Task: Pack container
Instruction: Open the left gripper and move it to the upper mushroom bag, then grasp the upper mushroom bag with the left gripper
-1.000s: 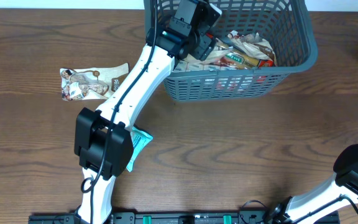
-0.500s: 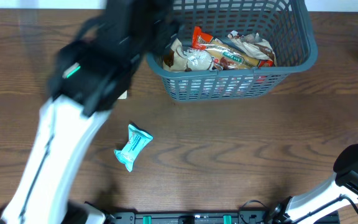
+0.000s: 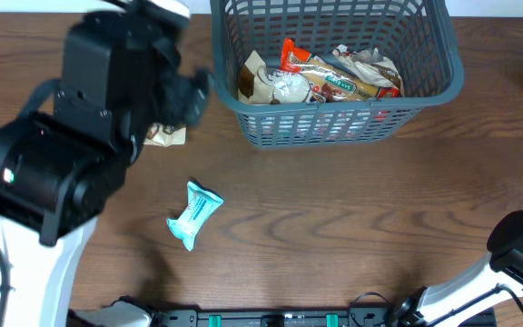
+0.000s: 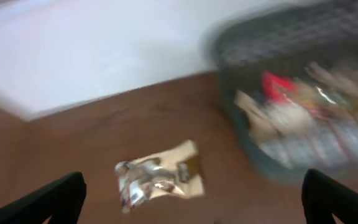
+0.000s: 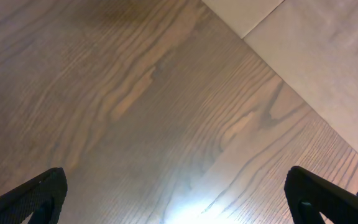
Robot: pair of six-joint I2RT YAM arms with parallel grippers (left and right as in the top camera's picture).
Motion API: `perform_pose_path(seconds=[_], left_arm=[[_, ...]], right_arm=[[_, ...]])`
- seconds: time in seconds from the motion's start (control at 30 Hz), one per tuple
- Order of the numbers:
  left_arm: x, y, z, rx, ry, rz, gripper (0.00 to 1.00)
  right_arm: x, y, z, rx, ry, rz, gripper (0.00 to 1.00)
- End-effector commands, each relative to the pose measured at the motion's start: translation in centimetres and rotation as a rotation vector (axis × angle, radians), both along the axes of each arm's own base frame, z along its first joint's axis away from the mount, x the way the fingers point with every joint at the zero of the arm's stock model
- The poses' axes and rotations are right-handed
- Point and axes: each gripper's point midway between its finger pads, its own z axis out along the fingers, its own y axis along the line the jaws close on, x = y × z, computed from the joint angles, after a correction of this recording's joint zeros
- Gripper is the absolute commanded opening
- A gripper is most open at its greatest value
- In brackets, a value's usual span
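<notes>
The dark grey-blue slotted container (image 3: 434, 91) stands at the table's back centre and holds several snack packets (image 3: 320, 82); it shows blurred in the left wrist view (image 4: 272, 168). A silver-and-tan packet (image 4: 157, 177) lies on the wood left of the container, mostly hidden under my left arm in the overhead view (image 3: 166, 136). A light blue packet (image 3: 193, 214) lies alone nearer the front. My left gripper (image 4: 191, 202) is open and empty, high above the silver packet. My right gripper (image 5: 179, 193) is open and empty over bare wood.
My left arm's big black-and-white body (image 3: 71, 173) fills the overhead view's left side. My right arm's base (image 3: 520, 250) sits at the front right corner. The table's edge and a pale floor (image 5: 316, 43) show in the right wrist view.
My left arm has pulled out of the container, swung left and risen toward the camera, leaving packets in the container. The right arm has not moved.
</notes>
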Motion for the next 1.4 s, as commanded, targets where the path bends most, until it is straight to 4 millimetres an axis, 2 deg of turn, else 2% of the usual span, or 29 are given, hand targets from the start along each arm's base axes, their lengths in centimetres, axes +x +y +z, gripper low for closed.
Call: perform_pose_path(seconds=[0.0,0.07,0.1,0.17,0.3,0.43,0.5,0.67,0.8,0.93,1.1,1.2,1.37], left_arm=[[1.3,8.7,-0.4,-0.187,-0.148,0.662,0.99],[1.6,11.3,-1.5,-0.308,-0.191,0.861,0.99],[1.9,12.4,-2.7,-0.404,-0.194,0.962,0.99],[3.3,13.1,-5.5,-0.568,-0.138,1.065,0.99],[6.0,11.7,-10.3,-0.702,0.071,1.062,0.99],[8.7,7.1,-16.0,-0.822,0.375,0.956,0.99],[9.5,6.1,-18.9,-0.794,0.481,0.938,0.99],[9.4,6.9,-26.6,-0.749,0.651,1.191,0.99],[9.8,8.2,-30.8,-0.721,0.715,1.308,0.99],[9.9,9.6,-32.7,-0.711,0.738,1.358,0.99],[11.6,11.7,-32.7,-0.775,0.668,1.368,0.99],[11.8,11.8,-32.8,-0.841,0.683,1.385,0.99],[11.9,11.8,-33.4,-0.85,0.679,1.397,0.99]], right_arm=[[-0.2,-0.4,-0.5,0.001,0.018,0.004,0.99],[-0.2,-0.3,-0.5,0.001,0.017,0.004,0.99],[-0.2,-0.3,-0.5,0.001,0.017,0.004,0.99],[-0.2,-0.3,-0.5,0.001,0.017,0.004,0.99],[-0.2,-0.3,-0.5,0.001,0.017,0.004,0.99],[-0.2,-0.3,-0.5,0.001,0.017,0.004,0.99],[-0.2,-0.3,-0.5,0.001,0.017,0.004,0.99],[-0.2,-0.3,-0.5,0.001,0.017,0.004,0.99],[-0.2,-0.3,-0.5,0.001,0.017,0.004,0.99],[-0.2,-0.3,-0.5,0.001,0.017,0.004,0.99],[-0.2,-0.3,-0.5,0.001,0.017,0.004,0.99],[-0.2,-0.3,-0.5,0.001,0.017,0.004,0.99],[-0.2,-0.3,-0.5,0.001,0.017,0.004,0.99]])
